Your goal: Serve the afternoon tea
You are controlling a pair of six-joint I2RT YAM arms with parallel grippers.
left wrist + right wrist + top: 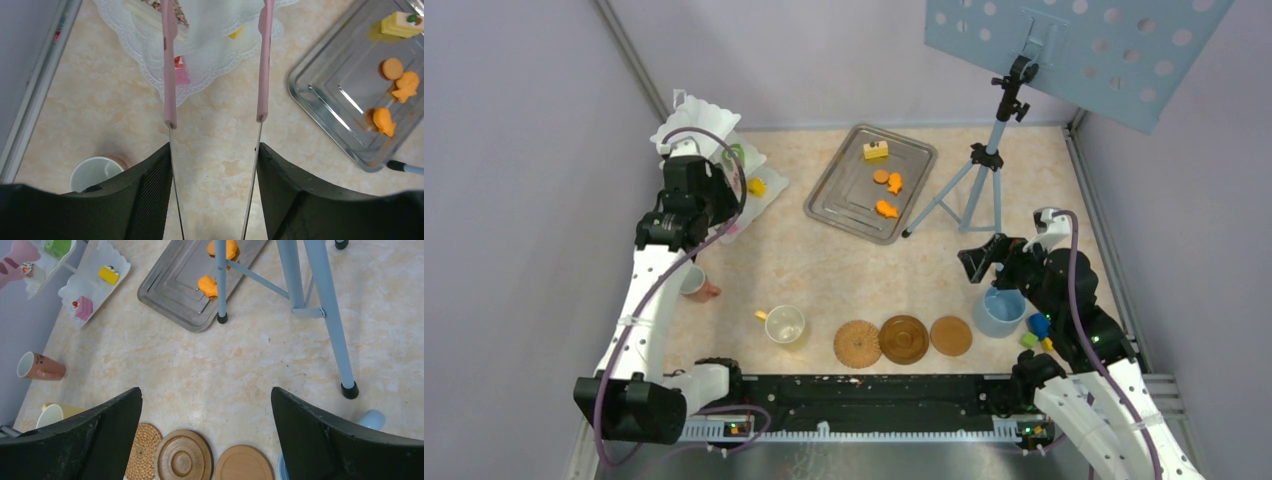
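My left gripper (692,192) (215,147) holds the pink tongs (169,75), whose two arms stand spread and reach over the white three-tier stand (694,125) (145,55). A pink slice (181,71) and a yellow wedge (755,186) lie on the stand's lower plate, a green roll (736,152) higher up. The tongs' tips are in view. A yellow cake (876,150) and orange biscuits (886,209) lie on the metal tray (844,205). My right gripper (980,260) (206,395) is open and empty above the coasters (904,339) (182,460).
A brown cup (701,287) stands at the left. A yellow cup (784,325) stands left of the three coasters, a blue cup (999,312) right of them. A blue tripod (984,170) stands beside the tray. Toy blocks (1036,328) lie at the right.
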